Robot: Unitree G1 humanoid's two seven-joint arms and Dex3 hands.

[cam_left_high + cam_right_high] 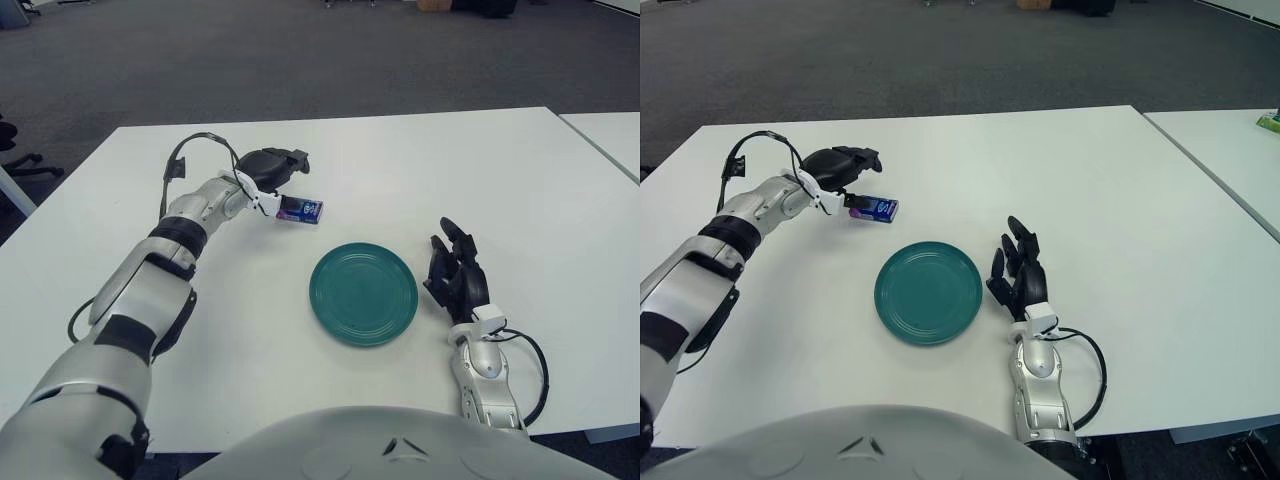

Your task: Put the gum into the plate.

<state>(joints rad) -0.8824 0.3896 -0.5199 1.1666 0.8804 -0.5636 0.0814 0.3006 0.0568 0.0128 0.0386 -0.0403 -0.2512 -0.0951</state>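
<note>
Gum [301,210] in the left eye view is a small blue box lying flat on the white table [520,180], behind and to the left of the green plate [363,293] and clearly apart from its rim. The left hand [272,172] is reached out over the box's left end, its dark fingers [291,159] open and reaching out behind the box, not around it. The right hand [456,274] shows just to the right of the plate, idle, with its fingers loosely spread and nothing in them.

From the right eye view the gum [875,208] again lies flat, its long side running left to right, with the left hand [840,166] covering the far-left corner and most of the box showing beyond the fingertips. The plate [929,291] sits in front and to the right, shallow and bare.

Judging by its look, the box is light, stiff cardboard with a glossy wrap, so it should lift with little force but could slip or skate across the smooth table. A pinch across the two long sides, near the middle, seems the surest hold; squeezing hard might dent it.
</note>
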